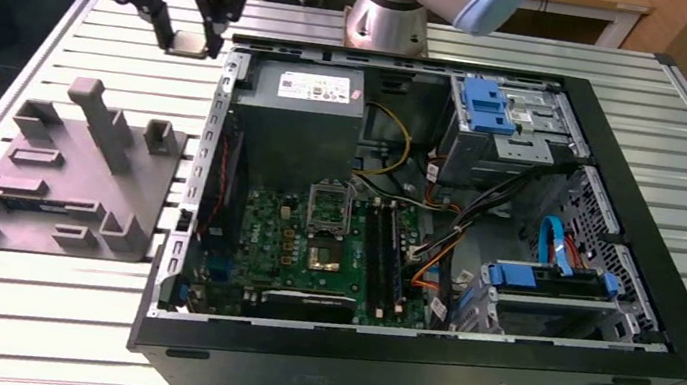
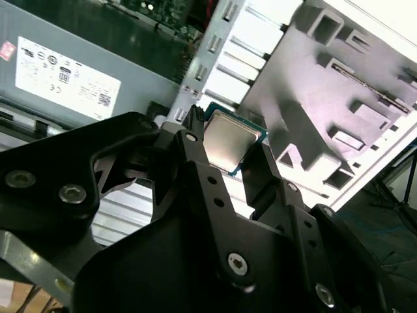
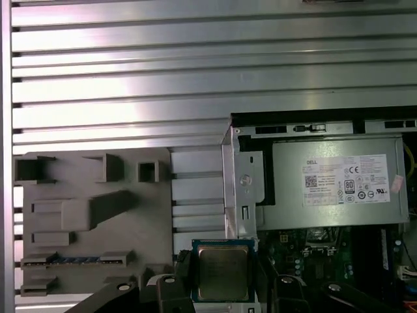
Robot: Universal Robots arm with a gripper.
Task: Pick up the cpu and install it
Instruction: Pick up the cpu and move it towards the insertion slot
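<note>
The cpu [image 1: 187, 42], a thin square chip with a silvery top, hangs in the air between the black fingers of my gripper [image 1: 189, 36], which is shut on it. It is held above the slatted table at the exterior view's upper left, beyond the grey moulded tray [image 1: 63, 173] and just outside the open computer case [image 1: 595, 319]. In both wrist views the cpu [image 2: 228, 138] [image 3: 223, 272] sits flat between the two fingers [image 2: 190, 153], with its green edge showing. The motherboard [image 1: 270, 233] lies inside the case, apart from the gripper.
A grey power supply [image 1: 307, 97] with a white label fills the case corner nearest the gripper. Blue drive brackets [image 1: 484, 106] and loose cables [image 1: 503, 205] lie deeper in the case. The arm's base [image 1: 388, 17] stands behind the case on the slatted table [image 1: 31, 310].
</note>
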